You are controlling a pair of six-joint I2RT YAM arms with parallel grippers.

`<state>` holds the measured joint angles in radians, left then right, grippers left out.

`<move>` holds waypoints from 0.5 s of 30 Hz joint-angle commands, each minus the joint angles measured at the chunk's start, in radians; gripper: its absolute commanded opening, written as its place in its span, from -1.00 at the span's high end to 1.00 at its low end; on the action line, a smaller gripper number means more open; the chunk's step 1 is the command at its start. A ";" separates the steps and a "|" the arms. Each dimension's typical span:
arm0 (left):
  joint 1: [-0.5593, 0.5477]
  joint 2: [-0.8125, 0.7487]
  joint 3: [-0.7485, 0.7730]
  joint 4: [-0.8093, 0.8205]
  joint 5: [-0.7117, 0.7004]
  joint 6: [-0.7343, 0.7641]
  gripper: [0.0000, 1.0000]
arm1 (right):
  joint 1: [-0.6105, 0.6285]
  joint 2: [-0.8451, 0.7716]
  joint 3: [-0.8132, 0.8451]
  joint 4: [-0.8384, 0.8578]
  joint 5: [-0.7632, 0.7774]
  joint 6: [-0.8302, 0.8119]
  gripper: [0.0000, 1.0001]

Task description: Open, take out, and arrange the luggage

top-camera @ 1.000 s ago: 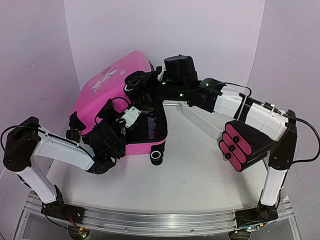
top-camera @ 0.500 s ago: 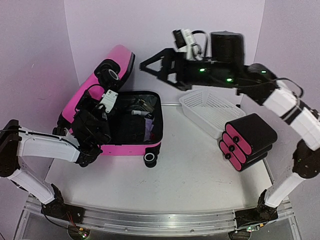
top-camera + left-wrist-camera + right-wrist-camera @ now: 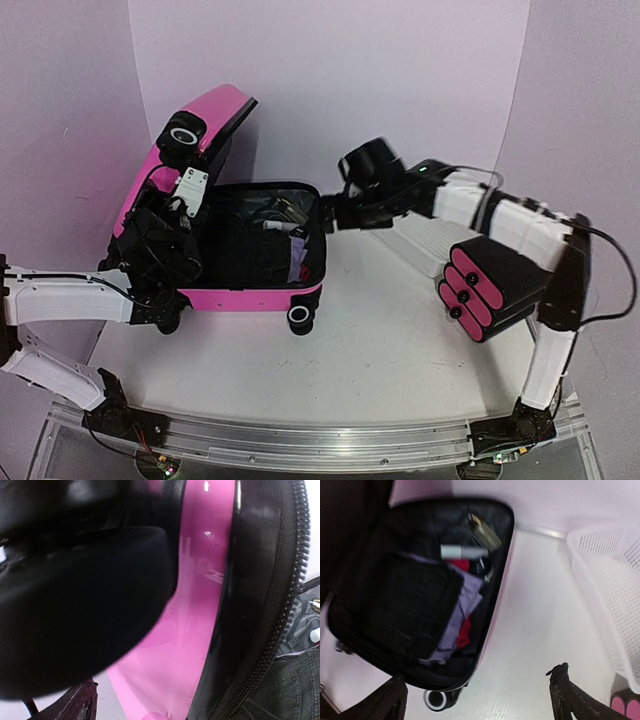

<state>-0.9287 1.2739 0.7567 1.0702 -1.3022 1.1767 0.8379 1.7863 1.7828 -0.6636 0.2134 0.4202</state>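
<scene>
The pink luggage [image 3: 250, 296] lies open at the table's left, its lid [image 3: 205, 115] standing steeply up and back. Inside I see black fabric, a purple cloth [image 3: 466, 599], a red cloth [image 3: 465, 635] and a white tube [image 3: 462, 552]. My left gripper [image 3: 152, 248] is pressed against the near side of the raised lid, by the lid's wheel. Its wrist view is filled by pink shell [image 3: 200, 580] and black zip trim, with one fingertip [image 3: 82, 705] set wide. My right gripper [image 3: 330, 213] hangs open over the luggage's right rim, holding nothing [image 3: 477, 695].
A white mesh basket [image 3: 418, 238] stands right of the luggage, behind my right arm. A stack of black cases with pink ends [image 3: 495, 285] lies at the right. A black wheel [image 3: 299, 316] juts from the luggage's front corner.
The lid has swung from nearly down to steeply up. My left gripper moved left with it. The right arm let go, rose, then came down to the luggage's right rim with its jaws wide.
</scene>
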 commanded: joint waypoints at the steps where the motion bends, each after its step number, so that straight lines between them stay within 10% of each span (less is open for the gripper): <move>1: 0.030 -0.068 0.033 -0.010 -0.050 -0.046 -0.59 | 0.008 0.194 0.126 -0.126 0.047 0.013 -0.97; 7: 0.047 -0.101 0.066 -0.077 -0.076 -0.051 -0.54 | -0.015 0.401 0.272 -0.127 0.097 0.086 -0.95; 11: 0.055 -0.138 0.072 -0.163 -0.091 -0.098 -0.50 | -0.045 0.497 0.338 -0.129 0.081 0.124 -0.54; 15: 0.081 -0.204 0.102 -0.546 -0.076 -0.353 -0.35 | -0.048 0.549 0.388 -0.125 0.041 0.120 -0.34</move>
<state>-0.8795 1.1549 0.7769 0.8318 -1.3655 1.0451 0.8005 2.2848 2.1021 -0.8024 0.2684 0.5179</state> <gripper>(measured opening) 0.686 0.691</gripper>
